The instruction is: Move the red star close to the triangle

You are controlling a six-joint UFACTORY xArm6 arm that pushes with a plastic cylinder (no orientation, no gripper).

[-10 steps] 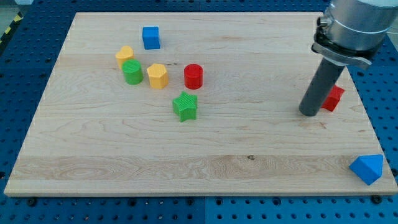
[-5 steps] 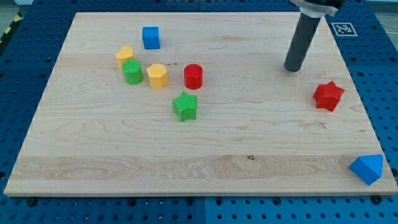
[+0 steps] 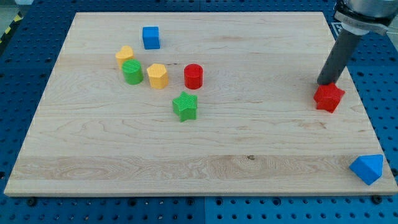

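While my tip (image 3: 326,83) sits at the top edge of the red star (image 3: 329,98), touching or nearly so, the star lies near the surface (image 3: 249,137) right edge. No fingers on this rig, just a rod, nothing held. Blue triangle (image 3: 367,168) is at bottom-right corner, apart from the star. Other blocks cluster upper left w/ green star (image 3: 185,106) lowest.

A lab bench: a wooden board (image 3: 205,155) lies on a blue perforated mounting plate (image 3: 25,74).
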